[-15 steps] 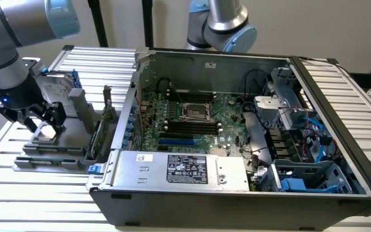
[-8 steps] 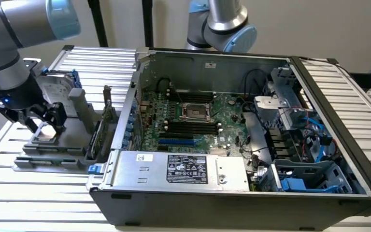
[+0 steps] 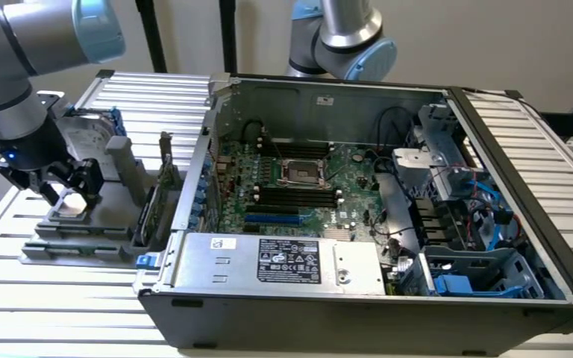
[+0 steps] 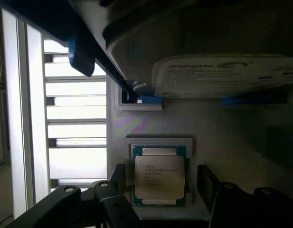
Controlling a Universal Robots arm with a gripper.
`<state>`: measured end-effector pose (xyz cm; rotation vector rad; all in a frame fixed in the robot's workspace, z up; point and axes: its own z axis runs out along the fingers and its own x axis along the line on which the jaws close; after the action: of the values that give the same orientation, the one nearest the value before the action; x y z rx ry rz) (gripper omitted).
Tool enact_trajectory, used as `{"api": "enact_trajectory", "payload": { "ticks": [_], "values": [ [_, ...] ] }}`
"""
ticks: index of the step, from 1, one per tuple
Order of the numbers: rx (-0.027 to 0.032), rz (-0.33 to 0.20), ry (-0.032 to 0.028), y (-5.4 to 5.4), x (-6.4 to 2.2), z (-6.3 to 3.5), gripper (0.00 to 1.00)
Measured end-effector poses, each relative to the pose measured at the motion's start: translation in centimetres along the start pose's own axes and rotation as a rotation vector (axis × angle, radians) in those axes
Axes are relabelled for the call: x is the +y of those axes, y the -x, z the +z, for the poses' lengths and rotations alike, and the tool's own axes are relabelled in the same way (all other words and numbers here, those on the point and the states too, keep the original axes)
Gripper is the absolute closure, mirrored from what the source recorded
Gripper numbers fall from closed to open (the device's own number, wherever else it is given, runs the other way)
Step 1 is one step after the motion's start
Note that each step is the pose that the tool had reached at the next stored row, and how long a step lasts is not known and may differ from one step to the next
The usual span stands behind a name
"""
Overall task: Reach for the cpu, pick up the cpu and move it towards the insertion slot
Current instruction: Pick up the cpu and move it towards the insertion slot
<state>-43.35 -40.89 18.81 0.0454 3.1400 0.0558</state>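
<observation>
**Over the grey holder, open gripper is bracketing the cpu**

On the grey holder (image 3: pixel 77 242), beside the open computer case (image 3: pixel 366 306), the cpu (image 3: pixel 71 203) is lying flat in its square pocket with its silvery top facing up. The gripper (image 3: pixel 71 198) is hanging directly above that pocket of the holder, its jaws standing wide. In the wrist view the two dark fingers (image 4: pixel 118 178) are flanking the chip, one on each side, with a gap showing between each finger and the chip's metal lid, so nothing is being gripped. The cpu is sitting level and the pocket's pale rim is framing it all round. Just behind the chip on the same holder, the hard drive (image 4: pixel 222 76) is standing in its blue frame, white label showing. Well apart from the holder, toward the exterior view's right, the insertion slot (image 3: pixel 301 173) is sitting on the green motherboard inside the case, its shiny frame surrounding a dark centre.
</observation>
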Motion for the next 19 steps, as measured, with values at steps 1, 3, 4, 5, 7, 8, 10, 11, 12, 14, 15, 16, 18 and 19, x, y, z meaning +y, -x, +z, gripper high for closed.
{"api": "enact_trajectory", "payload": {
  "ticks": [1,3,4,5,7,8,10,11,12,14,15,16,18,19],
  "values": [
    [0.0,0.0,-0.0003,-0.02,0.04,0.02,0.29],
    [-0.0002,0.0,-0.0009,-0.05,0.13,0.07,0.29],
    [0.0,0.0,-0.0013,-0.07,0.19,0.07,0.29],
    [-0.0001,0.0,-0.0019,-0.07,0.26,0.09,0.29],
    [-0.0001,0.0,-0.0038,-0.08,0.43,0.11,0.29],
    [-0.0002,0.0,-0.0044,-0.09,0.48,0.13,0.29],
    [-0.0001,-0.001,-0.0058,-0.08,0.49,0.15,0.29],
    [0.0,-0.001,-0.0068,-0.09,0.5,0.15,0.29],
    [0.0,-0.001,-0.0081,-0.09,0.5,0.17,0.29],
    [0.0002,-0.001,-0.0112,-0.09,0.5,0.18,0.29],
    [0.0001,-0.001,-0.0129,-0.08,0.5,0.2,0.29],
    [0.0002,-0.001,-0.0145,-0.09,0.5,0.21,0.29],
    [0.0005,-0.002,-0.0176,-0.09,0.5,0.23,0.29],
    [0.0005,-0.002,-0.0195,-0.09,0.5,0.24,0.29]
  ]
}}
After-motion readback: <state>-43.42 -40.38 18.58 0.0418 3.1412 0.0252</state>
